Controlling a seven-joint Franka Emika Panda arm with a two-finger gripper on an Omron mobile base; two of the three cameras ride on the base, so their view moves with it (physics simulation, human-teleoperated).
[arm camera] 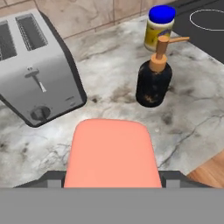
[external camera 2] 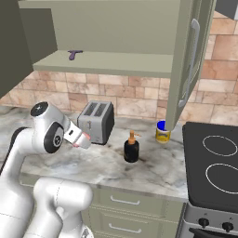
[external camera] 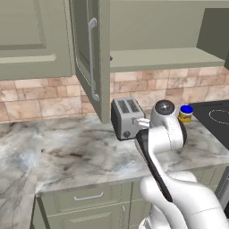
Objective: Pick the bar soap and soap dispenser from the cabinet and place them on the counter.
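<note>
I have the gripper pinching the soap above the counter, toaster left, dispenser ahead, bare stone between them.

White arm bent at elbow, wrist angled forward and down, gripper low, jaws clamped on bar soap
</note>
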